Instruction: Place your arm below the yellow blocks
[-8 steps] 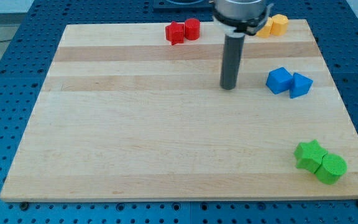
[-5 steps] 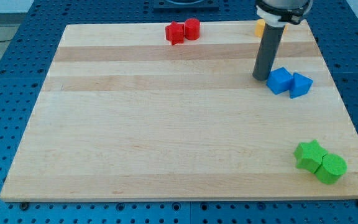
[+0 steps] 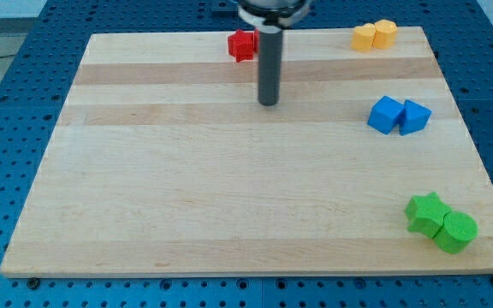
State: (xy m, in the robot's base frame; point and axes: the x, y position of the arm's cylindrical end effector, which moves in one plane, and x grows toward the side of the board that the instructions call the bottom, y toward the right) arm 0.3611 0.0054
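Two yellow blocks (image 3: 374, 36) sit touching each other at the view's top right, near the board's top edge. My tip (image 3: 269, 103) rests on the board in the upper middle, far to the left of the yellow blocks and lower than them in the view. The rod rises from the tip and hides part of the red blocks. The tip touches no block.
A red star-shaped block (image 3: 242, 44) lies at the top, just left of the rod; a second red block is mostly hidden behind the rod. Two blue blocks (image 3: 398, 115) lie at the right. A green star and a green cylinder (image 3: 441, 223) lie at the bottom right.
My tip first swung right to just left of the blue blocks, then moved back left to below the red blocks. The yellow blocks are uncovered now. The blue cube has moved slightly down the view.
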